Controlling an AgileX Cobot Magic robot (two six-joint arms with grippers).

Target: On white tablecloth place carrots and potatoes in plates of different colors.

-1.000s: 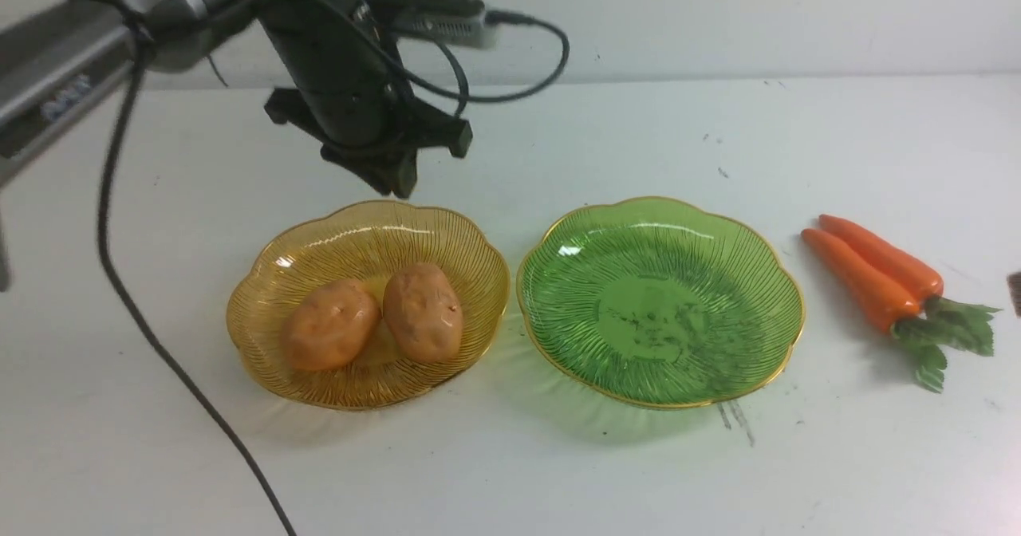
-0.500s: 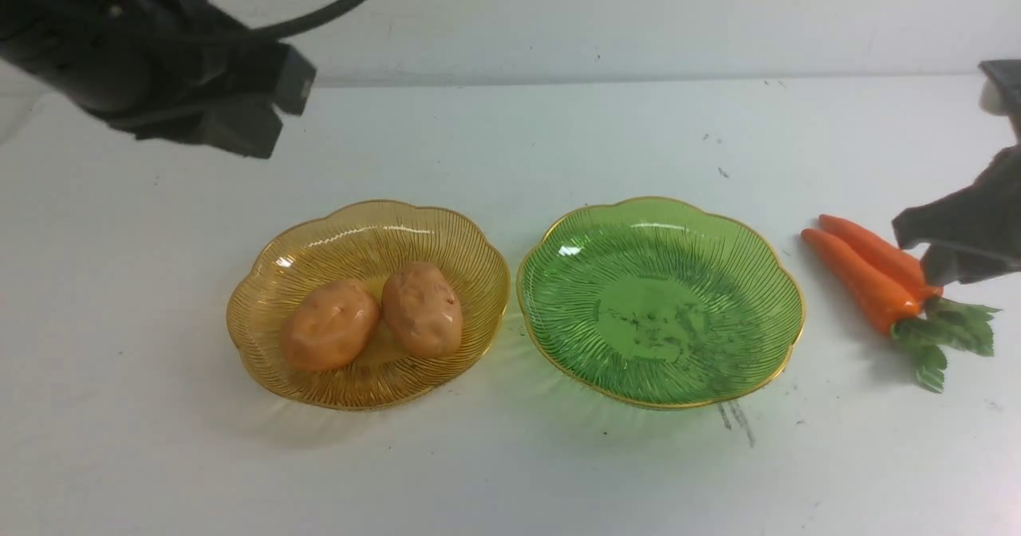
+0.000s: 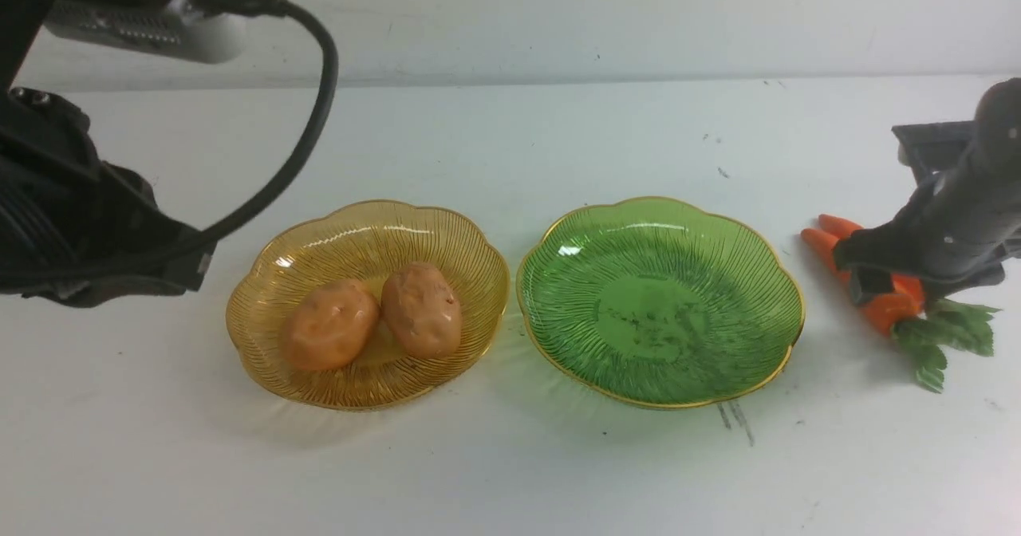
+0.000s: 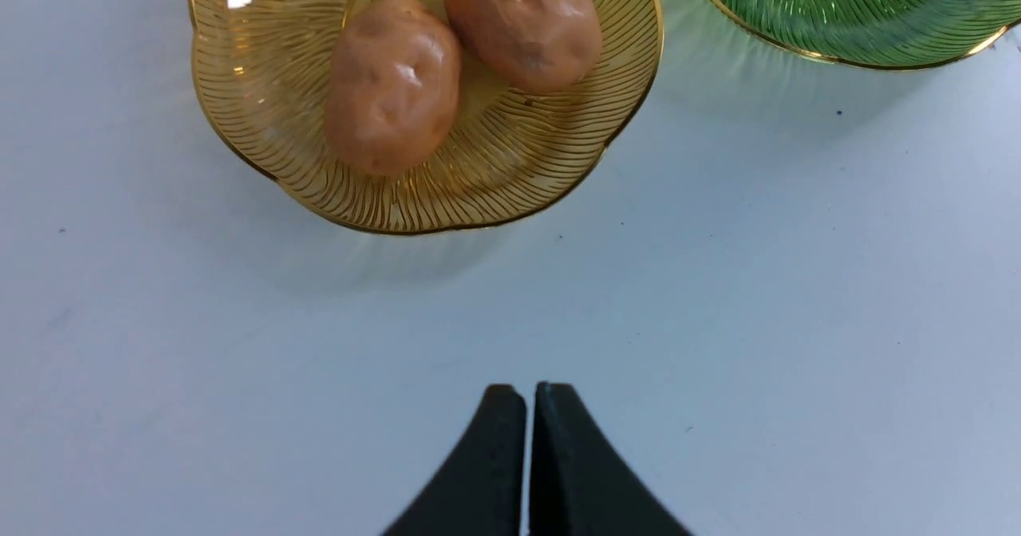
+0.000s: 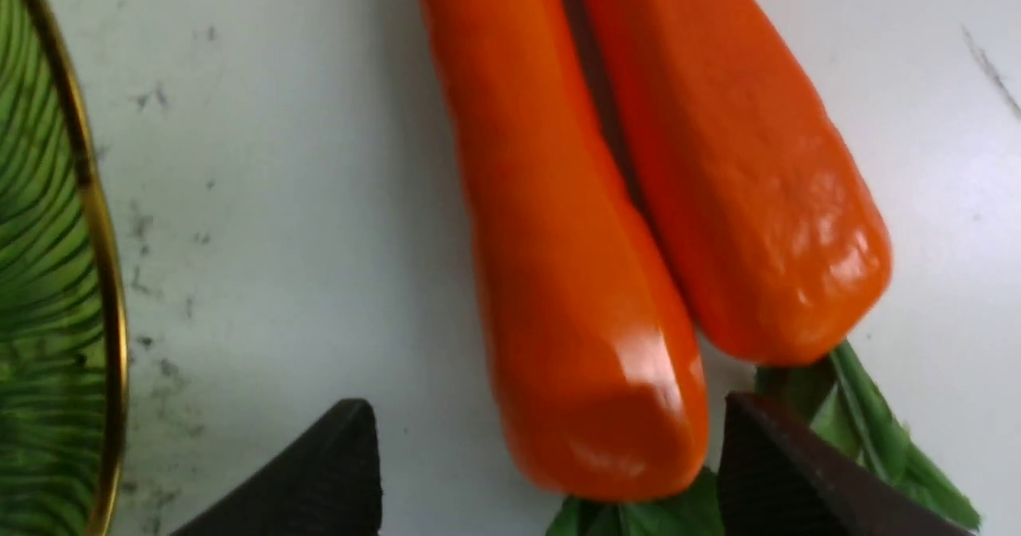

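Two tan-orange potatoes [image 3: 371, 321] lie side by side in the amber-yellow plate [image 3: 359, 229] on the white tablecloth [image 3: 510, 456]; they also show in the left wrist view [image 4: 463, 65]. The green plate [image 3: 662, 305] beside it holds nothing. The carrots [image 3: 897, 305] lie on the cloth right of the green plate. My right gripper [image 3: 877, 277] is low over their thick end and open. In the right wrist view it [image 5: 550, 428] straddles one carrot of the pair [image 5: 574, 241]. My left gripper [image 4: 530, 396] is shut and empty, on the near side of the amber plate.
The left arm's black body [image 3: 80, 217] and its cable [image 3: 319, 81] hang over the table's left side. The carrots' green leaves [image 3: 949, 325] spread toward the right edge. The green plate's gold rim [image 5: 104, 281] is close beside the right gripper.
The left arm has swung from behind the amber plate to the left and nearer. The right arm has come in from the right and dropped over the carrots.
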